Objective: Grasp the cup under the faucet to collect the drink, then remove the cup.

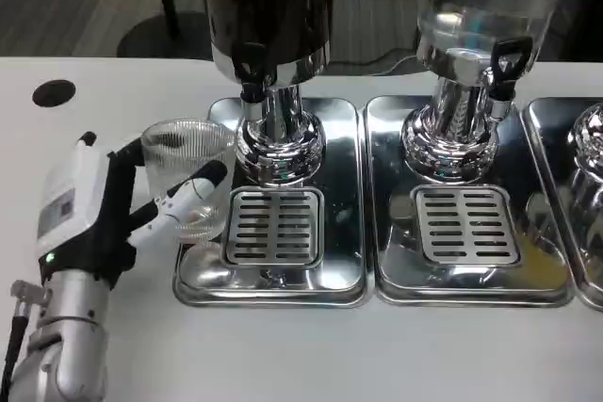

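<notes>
Cup [187, 174]: clear, ribbed, upright, over the left edge of the left drip tray [270, 284], just left of the dark dispenser's faucet [251, 68] and not under it. Left hand [113, 218] grasps the cup, fingers [188, 200] wrapped across its front. Grate [273, 226] lies just right of the cup. Second tray [466, 284] with clear dispenser [480, 7] stands to the right on the white table [283, 355].

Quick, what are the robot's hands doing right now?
Left hand: holding the clear cup.
Right hand: cannot be told.
</notes>
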Controlling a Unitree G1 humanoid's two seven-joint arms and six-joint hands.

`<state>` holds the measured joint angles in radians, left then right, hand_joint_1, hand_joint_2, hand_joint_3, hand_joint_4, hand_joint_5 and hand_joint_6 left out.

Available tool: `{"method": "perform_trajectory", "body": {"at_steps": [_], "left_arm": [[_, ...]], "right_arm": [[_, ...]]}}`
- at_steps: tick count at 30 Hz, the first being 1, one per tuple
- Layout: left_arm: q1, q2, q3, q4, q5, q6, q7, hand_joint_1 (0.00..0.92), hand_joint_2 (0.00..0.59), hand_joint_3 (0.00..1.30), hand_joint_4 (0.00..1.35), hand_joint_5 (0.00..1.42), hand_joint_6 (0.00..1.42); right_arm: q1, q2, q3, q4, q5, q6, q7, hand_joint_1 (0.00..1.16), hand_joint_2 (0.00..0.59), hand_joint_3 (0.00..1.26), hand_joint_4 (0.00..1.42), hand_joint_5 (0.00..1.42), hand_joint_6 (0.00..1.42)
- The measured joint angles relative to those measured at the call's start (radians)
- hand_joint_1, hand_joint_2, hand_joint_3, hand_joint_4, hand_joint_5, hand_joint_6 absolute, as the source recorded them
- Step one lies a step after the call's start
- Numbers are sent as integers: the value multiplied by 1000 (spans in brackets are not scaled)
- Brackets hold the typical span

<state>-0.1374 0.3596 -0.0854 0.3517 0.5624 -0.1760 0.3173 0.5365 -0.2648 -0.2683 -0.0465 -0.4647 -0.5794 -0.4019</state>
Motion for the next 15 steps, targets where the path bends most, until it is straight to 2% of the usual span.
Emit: {"method": "perform_trajectory", "body": {"at_steps": [15], "left_arm": [[0,0,-10,28,5,6,0,17,314,406,519,342,0]], "right_arm": [[0,0,-5,0,11,-6,0,718,569,395,317,246,180]]}}
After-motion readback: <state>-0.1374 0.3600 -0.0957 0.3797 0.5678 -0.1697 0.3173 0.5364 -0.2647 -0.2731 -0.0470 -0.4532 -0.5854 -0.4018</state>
